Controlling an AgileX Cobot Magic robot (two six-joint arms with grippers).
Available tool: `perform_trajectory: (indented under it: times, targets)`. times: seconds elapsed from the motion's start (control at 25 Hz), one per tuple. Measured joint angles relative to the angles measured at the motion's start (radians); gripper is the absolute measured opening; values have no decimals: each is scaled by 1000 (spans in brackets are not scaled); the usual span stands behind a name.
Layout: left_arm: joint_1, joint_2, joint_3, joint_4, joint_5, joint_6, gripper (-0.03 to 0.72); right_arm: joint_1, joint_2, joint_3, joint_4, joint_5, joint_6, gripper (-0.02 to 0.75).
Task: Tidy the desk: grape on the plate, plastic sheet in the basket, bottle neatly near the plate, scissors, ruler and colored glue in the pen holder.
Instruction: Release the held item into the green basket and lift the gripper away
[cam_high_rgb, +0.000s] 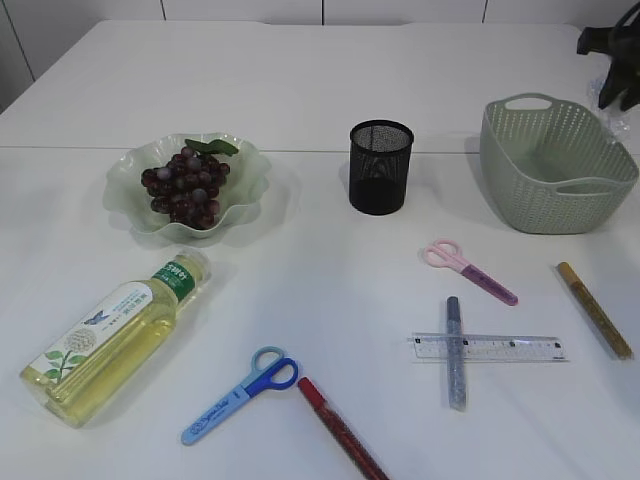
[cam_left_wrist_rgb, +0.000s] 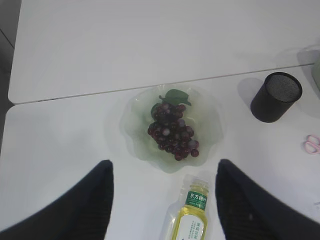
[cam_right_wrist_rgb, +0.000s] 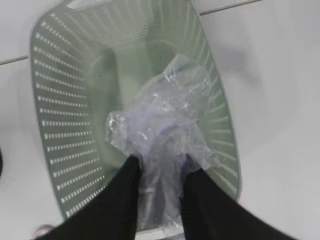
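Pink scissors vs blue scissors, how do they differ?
The pink scissors look smaller than the blue scissors. The pink pair has pink loops and a purple blade end, the blue pair a pale and a dark blue loop with a light blue blade end. The pink pair lies right of centre below the pen holder, loops upper left; the blue pair lies at the front left, loops upper right. Both lie flat and closed on the table.

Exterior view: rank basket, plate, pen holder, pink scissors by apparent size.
1. basket and plate: look alike, not ranked.
2. pen holder
3. pink scissors
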Motion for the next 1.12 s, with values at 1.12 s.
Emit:
perform_trajectory:
  times: [1.12]
  targets:
    - [0, 0, 0, 0, 0, 0, 468, 0, 0, 0, 90, -15, -19, 488]
